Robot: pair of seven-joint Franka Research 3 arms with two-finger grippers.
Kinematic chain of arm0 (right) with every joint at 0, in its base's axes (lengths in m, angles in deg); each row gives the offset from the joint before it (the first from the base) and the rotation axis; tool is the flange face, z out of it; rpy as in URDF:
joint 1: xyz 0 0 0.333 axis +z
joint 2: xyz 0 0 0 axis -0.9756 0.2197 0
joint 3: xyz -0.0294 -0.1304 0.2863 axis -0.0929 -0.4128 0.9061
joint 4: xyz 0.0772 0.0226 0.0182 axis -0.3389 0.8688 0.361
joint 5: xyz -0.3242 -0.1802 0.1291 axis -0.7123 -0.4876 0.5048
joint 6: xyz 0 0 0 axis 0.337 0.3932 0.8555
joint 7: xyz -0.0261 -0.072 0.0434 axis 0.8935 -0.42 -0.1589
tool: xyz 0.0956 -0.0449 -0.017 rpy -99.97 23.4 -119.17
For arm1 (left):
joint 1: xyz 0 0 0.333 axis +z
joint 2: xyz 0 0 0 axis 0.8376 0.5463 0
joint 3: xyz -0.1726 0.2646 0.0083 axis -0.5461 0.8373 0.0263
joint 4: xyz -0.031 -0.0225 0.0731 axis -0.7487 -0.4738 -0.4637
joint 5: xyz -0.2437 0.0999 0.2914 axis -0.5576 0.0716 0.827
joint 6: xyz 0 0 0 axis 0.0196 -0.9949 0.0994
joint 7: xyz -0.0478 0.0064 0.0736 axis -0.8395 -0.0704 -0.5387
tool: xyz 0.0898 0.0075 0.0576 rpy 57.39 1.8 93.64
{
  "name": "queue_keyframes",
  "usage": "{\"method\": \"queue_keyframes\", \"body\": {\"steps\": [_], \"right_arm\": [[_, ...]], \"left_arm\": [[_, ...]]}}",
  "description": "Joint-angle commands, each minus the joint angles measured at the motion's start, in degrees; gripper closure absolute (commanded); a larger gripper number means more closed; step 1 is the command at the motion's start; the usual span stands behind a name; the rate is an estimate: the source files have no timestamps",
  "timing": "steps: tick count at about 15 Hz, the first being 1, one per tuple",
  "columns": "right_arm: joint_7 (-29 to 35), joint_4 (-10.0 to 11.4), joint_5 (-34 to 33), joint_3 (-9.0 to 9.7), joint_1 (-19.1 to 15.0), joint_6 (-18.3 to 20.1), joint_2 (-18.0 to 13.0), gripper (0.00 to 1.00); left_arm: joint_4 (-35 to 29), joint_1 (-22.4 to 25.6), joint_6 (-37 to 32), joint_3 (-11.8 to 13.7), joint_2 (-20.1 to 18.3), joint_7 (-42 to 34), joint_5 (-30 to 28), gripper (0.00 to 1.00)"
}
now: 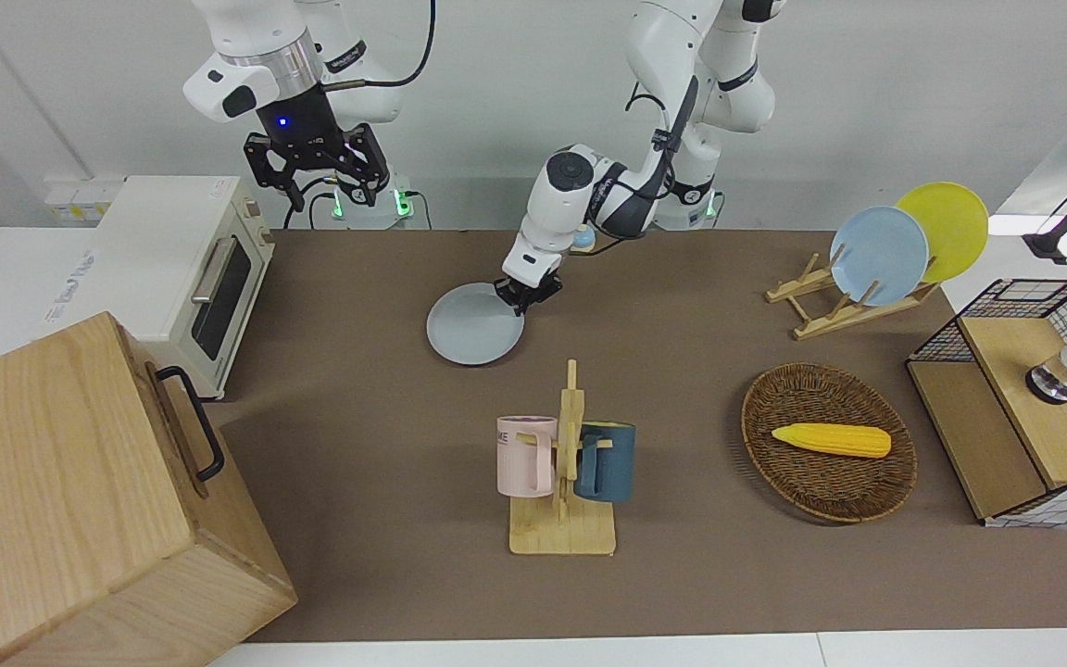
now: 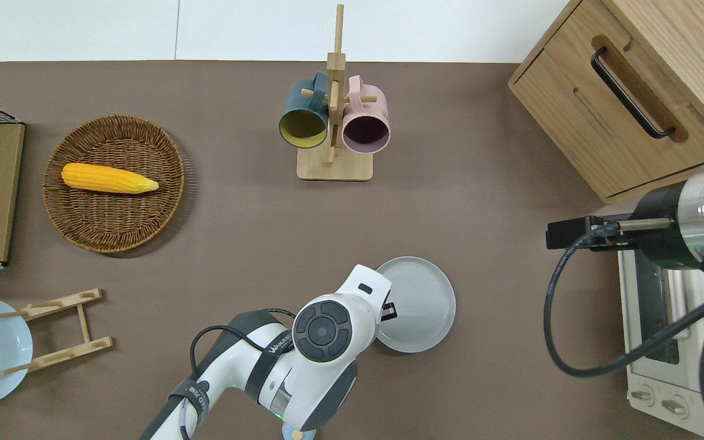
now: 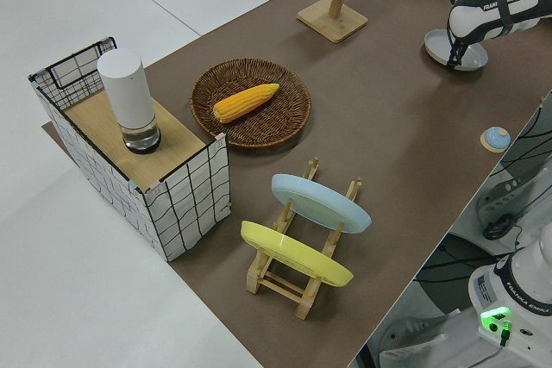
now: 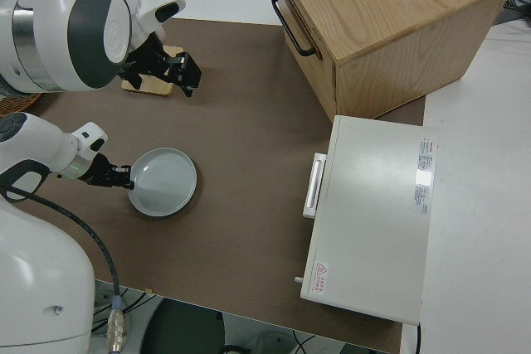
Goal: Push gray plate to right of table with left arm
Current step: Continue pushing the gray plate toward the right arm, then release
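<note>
The gray plate (image 1: 473, 326) lies flat on the brown table (image 1: 357, 482), about mid-length and close to the robots' edge. The same gray plate (image 2: 420, 304) shows in the overhead view between the left arm's wrist and the toaster oven. My left gripper (image 1: 526, 296) is down at table height against the plate's rim, on the side toward the left arm's end. From the right side view the left gripper (image 4: 122, 178) touches the edge of the gray plate (image 4: 163, 181). The right gripper (image 1: 330, 197) is parked with its jaws spread.
A mug rack (image 1: 567, 482) with a pink and a blue mug stands farther from the robots than the plate. A white toaster oven (image 1: 191, 278) and a wooden drawer box (image 1: 80, 500) fill the right arm's end. A wicker basket (image 1: 828, 443) with corn, a plate rack (image 1: 844, 301) and a wire shelf (image 1: 1020, 408) sit toward the left arm's end.
</note>
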Motion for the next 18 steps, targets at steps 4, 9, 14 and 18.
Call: {"method": "queue_keyframes", "body": {"steps": [4,9,14,18], "right_arm": [[0.1,-0.8,0.9,0.23,-0.4,0.4,0.4,0.005],[0.1,-0.8,0.9,0.23,-0.4,0.4,0.4,0.005],[0.1,-0.8,0.9,0.23,-0.4,0.4,0.4,0.005],[0.1,-0.8,0.9,0.23,-0.4,0.4,0.4,0.005]], "left_arm": [[4.7,-2.8,2.7,0.6,5.8,9.9,5.7,1.00],[7.1,-4.2,3.4,0.6,8.5,12.5,6.8,1.00],[7.7,-4.1,3.1,1.0,8.9,12.1,6.9,0.19],[8.4,-3.0,-1.1,1.5,7.9,7.8,7.1,0.01]]}}
